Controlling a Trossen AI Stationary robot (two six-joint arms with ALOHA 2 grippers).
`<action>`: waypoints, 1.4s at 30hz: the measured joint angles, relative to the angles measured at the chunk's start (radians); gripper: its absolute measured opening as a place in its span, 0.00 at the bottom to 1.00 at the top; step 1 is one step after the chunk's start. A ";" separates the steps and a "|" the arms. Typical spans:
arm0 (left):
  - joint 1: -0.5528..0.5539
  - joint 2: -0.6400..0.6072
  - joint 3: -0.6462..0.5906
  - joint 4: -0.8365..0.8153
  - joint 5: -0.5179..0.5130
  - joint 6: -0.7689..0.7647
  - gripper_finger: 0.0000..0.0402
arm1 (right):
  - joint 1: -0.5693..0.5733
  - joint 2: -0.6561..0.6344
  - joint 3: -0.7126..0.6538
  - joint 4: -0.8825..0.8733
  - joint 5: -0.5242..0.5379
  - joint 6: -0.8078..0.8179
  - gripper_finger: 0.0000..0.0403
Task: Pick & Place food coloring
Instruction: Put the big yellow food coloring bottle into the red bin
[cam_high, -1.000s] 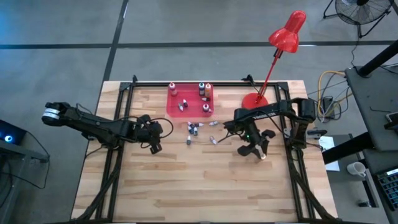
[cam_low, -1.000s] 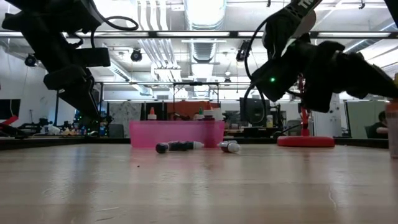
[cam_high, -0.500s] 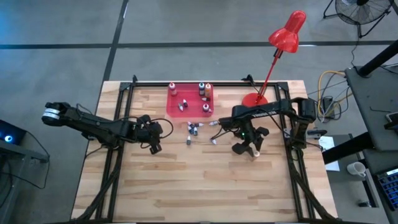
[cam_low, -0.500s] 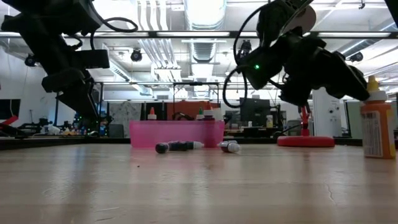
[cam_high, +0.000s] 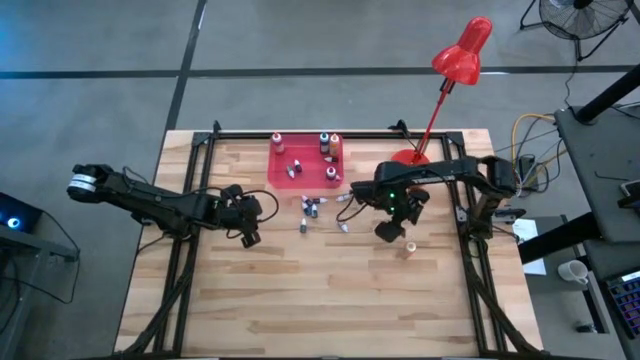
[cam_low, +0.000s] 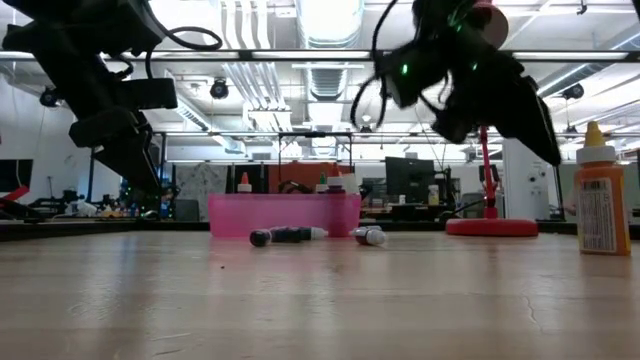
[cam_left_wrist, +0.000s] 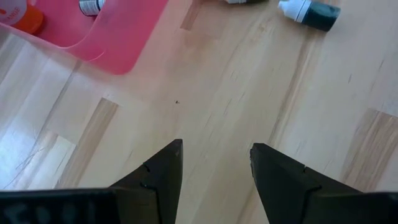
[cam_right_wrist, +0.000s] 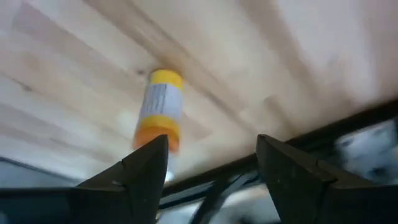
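An orange food coloring bottle (cam_high: 408, 247) with a yellow cap stands upright on its base on the wood, alone near the table's right side (cam_low: 602, 195) (cam_right_wrist: 159, 112). My right gripper (cam_high: 390, 226) (cam_right_wrist: 211, 155) hangs open above and just left of it, touching nothing. Several small bottles (cam_high: 311, 207) lie on their sides at mid table (cam_low: 288, 235). More stand or lie in the pink-red tray (cam_high: 306, 160). My left gripper (cam_high: 250, 216) (cam_left_wrist: 214, 152) waits open over bare wood, left of the loose bottles; a dark green bottle (cam_left_wrist: 311, 12) lies ahead of it.
A red desk lamp stands with its base (cam_high: 408, 160) at the far right, its head out beyond the far edge. A black frame rail (cam_high: 466, 225) runs along the table's right side. The tray (cam_low: 285, 214) sits at the far middle. Bare wood lies toward the near edge.
My right gripper carried the orange bottle a short way toward the table's left and left it standing upright. It has since let go and risen, drawing off toward the far edge. The bottle now stands alone, clear of the fingers.
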 joint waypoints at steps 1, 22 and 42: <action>0.000 0.000 0.000 0.000 0.000 0.000 0.40 | 0.010 -0.021 0.003 0.005 0.035 -0.018 0.59; 0.000 0.000 0.000 0.017 -0.004 0.000 0.40 | 0.426 -0.503 -0.207 0.302 0.221 -0.428 0.61; 0.000 0.000 0.000 0.026 -0.004 0.000 0.40 | 0.440 -0.456 -0.324 0.404 0.254 -0.330 0.61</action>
